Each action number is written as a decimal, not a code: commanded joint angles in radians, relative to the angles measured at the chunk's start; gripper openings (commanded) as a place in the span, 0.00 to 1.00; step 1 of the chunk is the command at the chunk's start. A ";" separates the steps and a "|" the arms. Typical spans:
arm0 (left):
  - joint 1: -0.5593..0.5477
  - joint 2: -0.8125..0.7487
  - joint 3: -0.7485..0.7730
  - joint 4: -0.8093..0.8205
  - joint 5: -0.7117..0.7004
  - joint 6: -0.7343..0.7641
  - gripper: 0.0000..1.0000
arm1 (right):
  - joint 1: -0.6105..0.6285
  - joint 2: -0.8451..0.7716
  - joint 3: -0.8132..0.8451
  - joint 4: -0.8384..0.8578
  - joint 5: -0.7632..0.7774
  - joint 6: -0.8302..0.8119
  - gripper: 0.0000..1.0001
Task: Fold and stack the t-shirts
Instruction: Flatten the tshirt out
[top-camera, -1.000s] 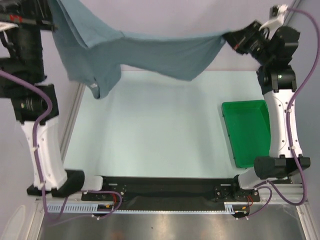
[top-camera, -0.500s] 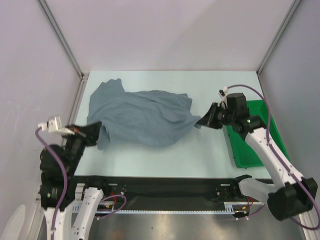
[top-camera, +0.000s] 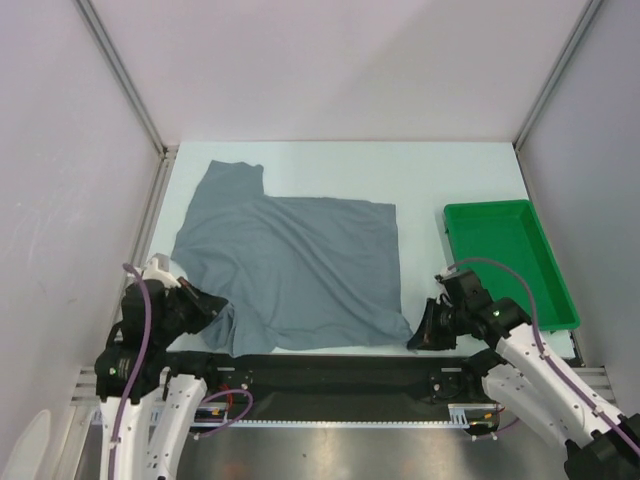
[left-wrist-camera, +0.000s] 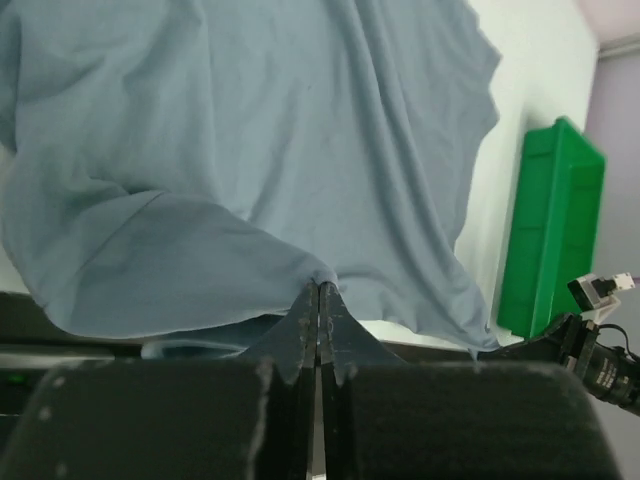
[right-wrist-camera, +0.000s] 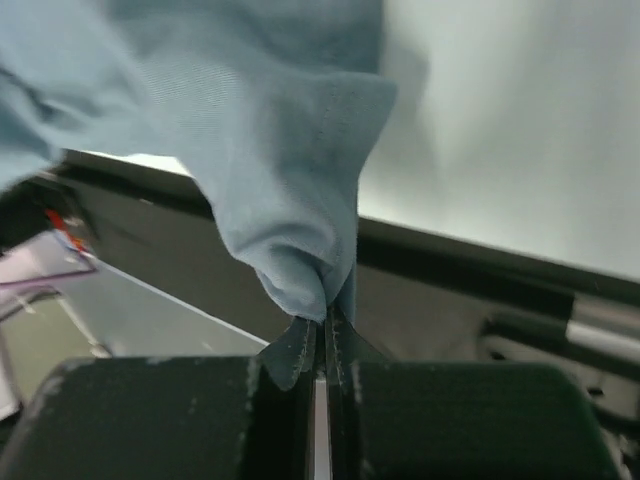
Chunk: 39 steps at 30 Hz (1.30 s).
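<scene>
Across the tabletop (top-camera: 450, 180) the slate-blue t-shirt (top-camera: 300, 265) lies spread nearly flat, with one sleeve at the far left and its near edge along the tabletop's front. Left gripper (top-camera: 218, 310): jaws clamped on the cloth's near-left edge. Right gripper (top-camera: 418, 336): jaws clamped on the near-right corner, a bunched pinch of cloth between them. Green tray (top-camera: 510, 262): to the right, apart from the shirt. Assessment: the cloth is light, limp and quick to crease. It should be held at paired corners, taut between both arms.
</scene>
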 joint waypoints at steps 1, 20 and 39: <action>0.007 0.051 -0.024 0.000 0.068 0.014 0.00 | 0.048 -0.009 -0.022 -0.084 0.007 0.038 0.00; -0.099 0.414 0.105 0.190 0.050 0.167 0.73 | 0.283 0.388 0.433 -0.096 0.283 -0.041 0.81; -0.093 1.000 0.421 0.661 -0.170 0.298 0.29 | -0.110 1.140 1.024 0.169 0.372 -0.256 0.43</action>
